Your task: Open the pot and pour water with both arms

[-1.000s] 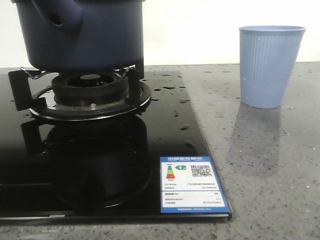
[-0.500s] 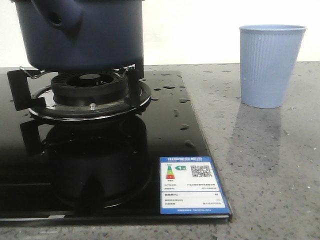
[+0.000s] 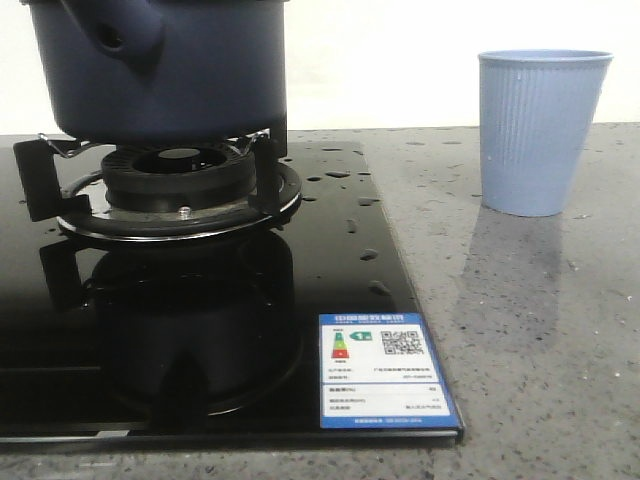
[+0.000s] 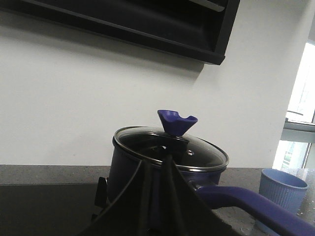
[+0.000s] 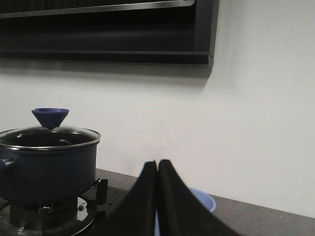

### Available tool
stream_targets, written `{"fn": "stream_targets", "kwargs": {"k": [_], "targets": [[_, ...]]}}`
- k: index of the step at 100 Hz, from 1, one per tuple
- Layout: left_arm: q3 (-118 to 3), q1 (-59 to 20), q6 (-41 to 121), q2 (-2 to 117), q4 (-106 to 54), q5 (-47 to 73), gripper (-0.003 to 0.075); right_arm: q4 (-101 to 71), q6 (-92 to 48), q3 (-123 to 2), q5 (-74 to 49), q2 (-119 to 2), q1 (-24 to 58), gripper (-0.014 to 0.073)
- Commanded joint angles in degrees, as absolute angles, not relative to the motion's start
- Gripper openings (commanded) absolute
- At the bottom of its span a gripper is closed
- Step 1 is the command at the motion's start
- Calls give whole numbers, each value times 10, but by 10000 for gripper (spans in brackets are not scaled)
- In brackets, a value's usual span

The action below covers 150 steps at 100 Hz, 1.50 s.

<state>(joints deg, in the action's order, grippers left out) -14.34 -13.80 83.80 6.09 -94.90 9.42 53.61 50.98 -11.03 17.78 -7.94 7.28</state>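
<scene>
The dark navy pot (image 3: 200,70) stands on the gas burner (image 3: 180,185) at the far left, its stubby side tube (image 3: 115,35) facing me. The left wrist view shows the pot (image 4: 125,167) with a glass lid (image 4: 197,152), a blue knob (image 4: 177,120) and a long handle (image 4: 246,201). The pot also shows in the right wrist view (image 5: 44,167). Small water drops (image 3: 340,175) lie on the black hob. My left gripper (image 4: 157,160) is shut and empty, short of the pot. My right gripper (image 5: 157,161) is shut and empty, away from it. Neither gripper shows in the front view.
A pale blue ribbed cup (image 3: 540,130) stands upright on the grey speckled counter (image 3: 530,330) at the right; it also shows in the left wrist view (image 4: 283,189) and behind the right fingers (image 5: 204,199). The glass hob (image 3: 340,280) carries a label sticker (image 3: 385,370).
</scene>
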Motion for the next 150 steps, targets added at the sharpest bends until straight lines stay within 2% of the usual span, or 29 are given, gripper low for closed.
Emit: {"fn": "stream_targets", "kwargs": {"k": [1, 9, 16, 34, 46, 61, 73, 92, 110, 150], "targets": [[-157, -141, 834, 67, -941, 89, -20, 531, 510, -125, 203, -84, 70, -69], [-157, -141, 830, 67, -865, 69, -20, 531, 510, -125, 203, -84, 70, -69], [-149, -141, 776, 67, -739, 70, -20, 531, 510, -125, 203, -84, 70, -69], [-112, -141, 313, 67, -244, 72, -20, 531, 510, -125, 203, -84, 70, -69], [-60, -141, 98, 67, -70, 70, -20, 531, 510, -125, 203, -84, 70, -69], [-4, -130, 46, 63, -58, 70, -20, 531, 510, -125, 203, -84, 70, -69], [18, -112, 46, 39, -60, 120, -20, 531, 510, -125, 203, -84, 70, -69], [18, -71, 46, -18, -60, 165, -20, 531, 510, -125, 203, -84, 70, -69], [18, -38, 46, -16, -60, 164, -20, 531, 510, -125, 203, -84, 70, -69], [18, -36, 46, -16, -60, 162, -20, 531, 510, -125, 203, -84, 70, -69]]}}
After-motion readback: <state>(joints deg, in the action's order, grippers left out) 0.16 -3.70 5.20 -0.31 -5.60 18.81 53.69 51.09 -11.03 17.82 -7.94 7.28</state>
